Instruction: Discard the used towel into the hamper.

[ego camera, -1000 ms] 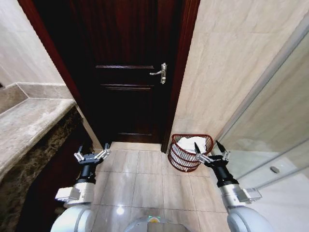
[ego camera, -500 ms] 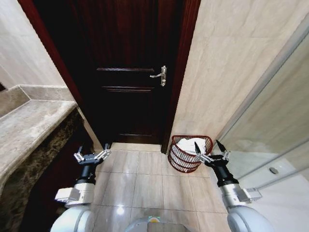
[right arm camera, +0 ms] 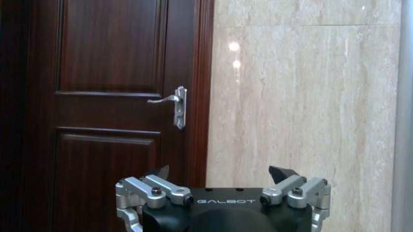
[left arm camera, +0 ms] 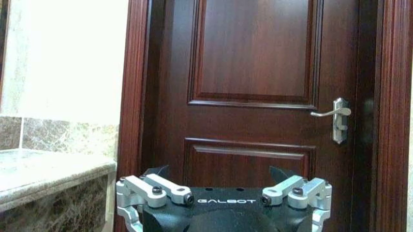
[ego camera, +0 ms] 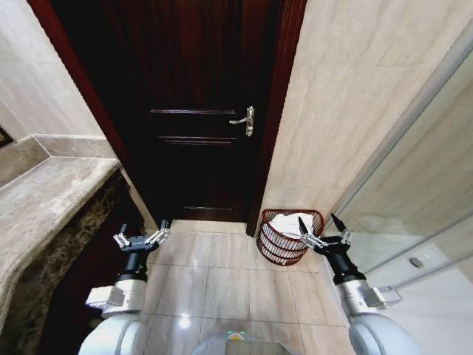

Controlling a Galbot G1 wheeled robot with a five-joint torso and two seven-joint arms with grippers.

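Observation:
The hamper (ego camera: 284, 246), a small reddish-brown wire basket, stands on the floor in the corner between the door frame and the tiled wall. A white towel (ego camera: 281, 222) lies inside it. My right gripper (ego camera: 323, 231) is open and empty, held low just right of the hamper's rim. My left gripper (ego camera: 140, 239) is also open and empty, low on the left by the counter's end. In the left wrist view the left gripper (left arm camera: 219, 170) faces the door. In the right wrist view the right gripper (right arm camera: 220, 171) faces the door frame and wall.
A dark wooden door (ego camera: 199, 111) with a silver handle (ego camera: 245, 119) is closed straight ahead. A marble counter (ego camera: 44, 200) runs along the left. A glass shower panel (ego camera: 421, 200) lines the right. Beige floor tiles (ego camera: 222, 274) lie open between the arms.
The whole head picture has shifted a little, so the camera moved. Both grippers stay open and hold the same places. The towel rests in the hamper throughout.

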